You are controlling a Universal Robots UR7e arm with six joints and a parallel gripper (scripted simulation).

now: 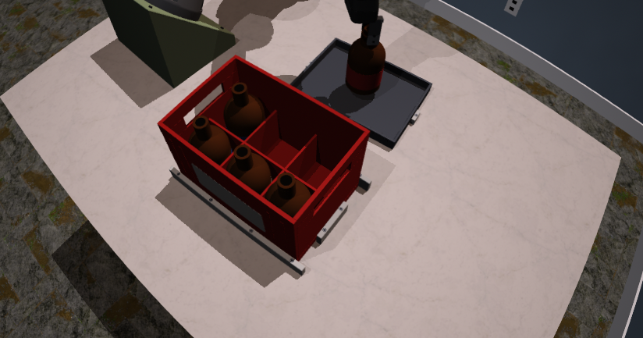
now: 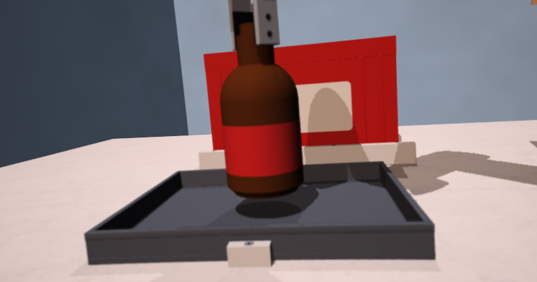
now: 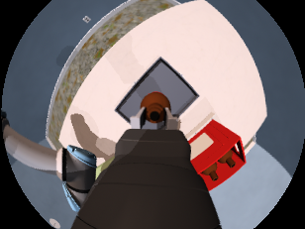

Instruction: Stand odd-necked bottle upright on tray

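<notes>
My gripper (image 1: pixel 371 33) is shut on the neck of a brown bottle with a red label (image 1: pixel 365 65). The bottle hangs nearly upright, slightly tilted, a little above the floor of the dark grey tray (image 1: pixel 365 96). In the exterior view the bottle (image 2: pixel 261 129) hovers over its shadow inside the tray (image 2: pixel 262 208), and the gripper fingers (image 2: pixel 253 28) clamp its neck. The wrist view shows the bottle top (image 3: pixel 153 102) between the fingers over the tray. The red crate (image 1: pixel 265 155) holds several brown bottles, standing in the left and front cells.
An olive-green robot base (image 1: pixel 161 38) stands at the table's back left. Grey metal rails (image 1: pixel 233 221) lie along the crate's foot. A small stop block (image 2: pixel 248 253) sits at the tray's front edge. The crate (image 2: pixel 304 96) stands just behind the tray.
</notes>
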